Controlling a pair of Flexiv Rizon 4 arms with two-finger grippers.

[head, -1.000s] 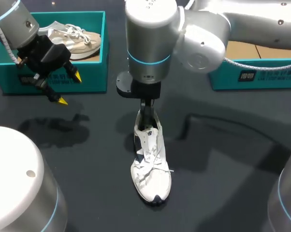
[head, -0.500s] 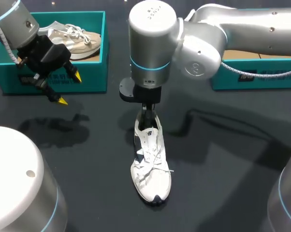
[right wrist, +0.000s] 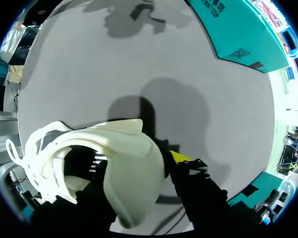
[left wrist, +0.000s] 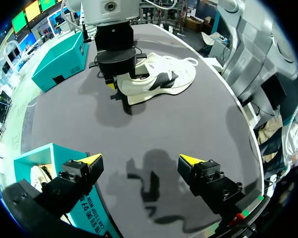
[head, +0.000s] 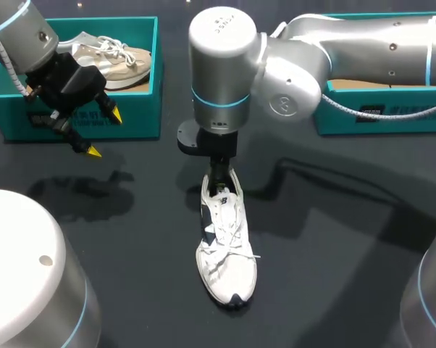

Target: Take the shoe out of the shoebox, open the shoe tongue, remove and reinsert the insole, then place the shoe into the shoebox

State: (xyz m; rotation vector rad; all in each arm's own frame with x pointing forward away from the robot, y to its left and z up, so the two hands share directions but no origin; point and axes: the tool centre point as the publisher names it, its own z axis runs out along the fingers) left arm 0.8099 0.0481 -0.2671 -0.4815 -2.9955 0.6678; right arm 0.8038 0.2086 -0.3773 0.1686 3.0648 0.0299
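White shoe (head: 227, 246) hasn't budged: it lies mid-frame on the dark worktop (head: 334, 275), toe toward the bottom edge. The right tool (right wrist: 139, 171) is closing on its heel, while the arm behind it has swung higher in frame. Only one yellow tip shows; the heel covers the other. The left tool (head: 104, 133) hangs wide open and empty at upper left, in front of a teal shoebox (head: 135, 109).
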